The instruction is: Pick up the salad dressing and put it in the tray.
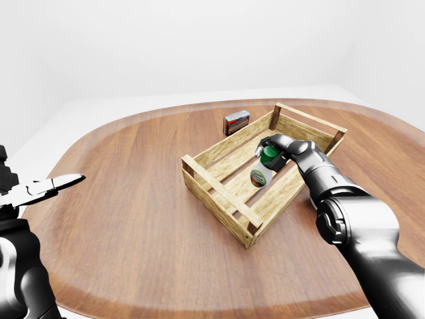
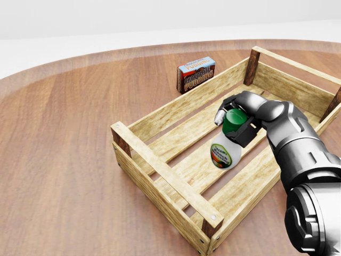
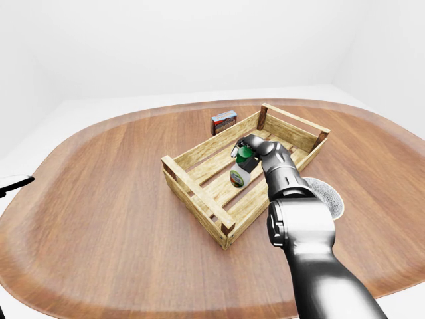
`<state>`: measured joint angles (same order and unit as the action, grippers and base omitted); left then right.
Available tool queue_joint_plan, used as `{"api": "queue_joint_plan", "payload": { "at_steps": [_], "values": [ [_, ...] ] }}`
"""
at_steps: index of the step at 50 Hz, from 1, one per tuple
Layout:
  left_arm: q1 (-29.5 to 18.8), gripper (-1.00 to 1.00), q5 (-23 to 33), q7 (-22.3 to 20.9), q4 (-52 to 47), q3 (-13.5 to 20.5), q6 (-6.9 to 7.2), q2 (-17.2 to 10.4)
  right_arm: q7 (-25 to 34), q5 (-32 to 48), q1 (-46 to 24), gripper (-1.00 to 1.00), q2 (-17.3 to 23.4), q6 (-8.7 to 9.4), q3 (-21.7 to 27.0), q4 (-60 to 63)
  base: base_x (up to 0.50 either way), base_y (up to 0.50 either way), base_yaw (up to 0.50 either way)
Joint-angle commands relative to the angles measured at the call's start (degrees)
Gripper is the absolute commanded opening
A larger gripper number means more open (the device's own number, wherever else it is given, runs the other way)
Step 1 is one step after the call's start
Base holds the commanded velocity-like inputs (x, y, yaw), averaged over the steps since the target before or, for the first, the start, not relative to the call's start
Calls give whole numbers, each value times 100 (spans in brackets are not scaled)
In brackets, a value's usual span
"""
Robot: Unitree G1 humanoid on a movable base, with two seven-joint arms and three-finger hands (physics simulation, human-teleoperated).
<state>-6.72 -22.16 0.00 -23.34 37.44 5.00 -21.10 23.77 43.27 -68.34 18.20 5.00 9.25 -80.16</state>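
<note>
Right hand [image 2: 237, 120] wrapped around the green cap end of the salad dressing [image 2: 226, 151], fingers pinching the neck, bottle tipped with its labelled body pointing down toward the slats. Positioned inside the tray [image 2: 160, 178], roughly mid-length, between the two long walls, over the slatted floor. Looks very close to the slats or perhaps just resting on them; hard to say from these angles whether the base is actually touching. Carrying part judged done: bottle already within the tray's walls, not over the table [image 2: 64, 160]. Left to do, by this reading: settle it fully on the slats, let go, pull the hand clear without dragging the bottle along. Some risk of it rolling once released, given the tilt and round body. Left hand [image 1: 53, 184] parked far off at the left edge of the left-eye view, well apart from the tray, fingers splayed, nothing in them. Chocolate pudding box [image 2: 196, 74] standing on the table just beyond the tray's far wall, outside it, not involved. Round grey disc [image 3: 325, 193] on the table to the right of the tray in the right-eye view, partly hidden by the arm.
</note>
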Motion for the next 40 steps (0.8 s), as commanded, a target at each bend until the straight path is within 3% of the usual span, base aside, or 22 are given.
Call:
{"api": "queue_joint_plan", "payload": {
  "at_steps": [1,30,31,32,40],
  "values": [
    [1,100,-8,-2,-12,8,0,0,-111,-200,-37,-100,15,0,85,92,0,0,0],
    [13,100,5,-10,-6,7,0,10,-362,-260,55,-100,0,0,114,91,0,0,0],
    [13,100,7,-9,-4,5,0,11,-565,-270,57,-61,0,0,144,92,0,0,0],
    [14,100,9,-11,-5,5,0,10,-458,-333,42,100,13,0,194,93,0,0,0],
    [16,100,13,-21,18,-3,0,16,-570,-379,136,100,18,0,201,93,0,0,0]
  ]
}}
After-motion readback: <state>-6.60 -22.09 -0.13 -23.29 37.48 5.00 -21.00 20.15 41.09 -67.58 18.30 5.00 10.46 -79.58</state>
